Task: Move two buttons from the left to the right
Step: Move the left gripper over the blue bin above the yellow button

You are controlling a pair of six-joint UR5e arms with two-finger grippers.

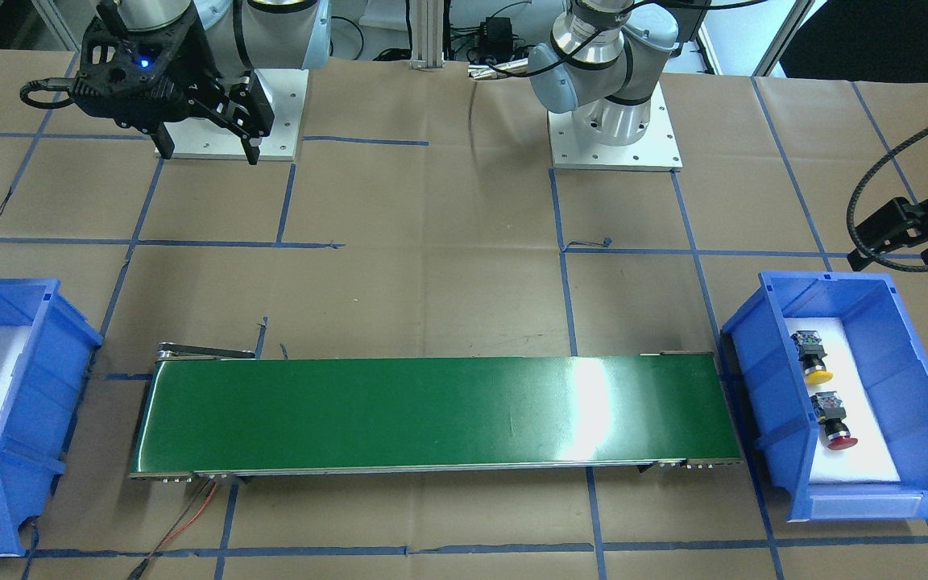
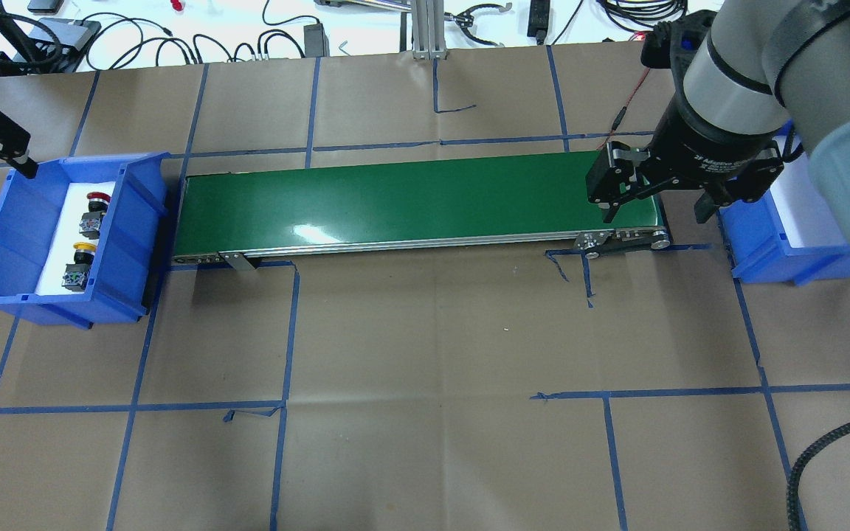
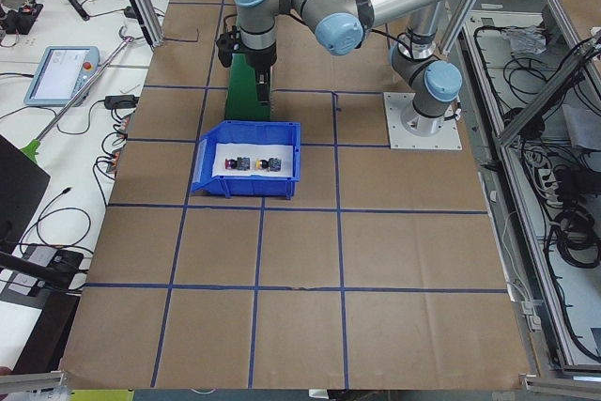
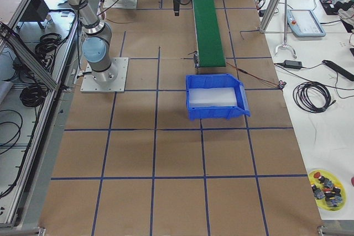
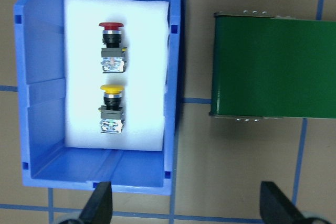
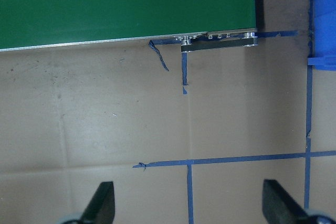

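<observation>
Left gripper (image 5: 188, 205) hovers near the blue bin (image 5: 44, 77), fingers spread, where the yellow button (image 5: 112, 107) and red button (image 5: 111, 45) lie on foam (image 5: 142, 77): I'd centre over one body and drop straight, while the right gripper (image 2: 657, 208) hangs spread too.

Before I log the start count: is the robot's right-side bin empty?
Empty: the right bin holds only bare white foam; the red button and yellow button lie in the left bin.
</observation>
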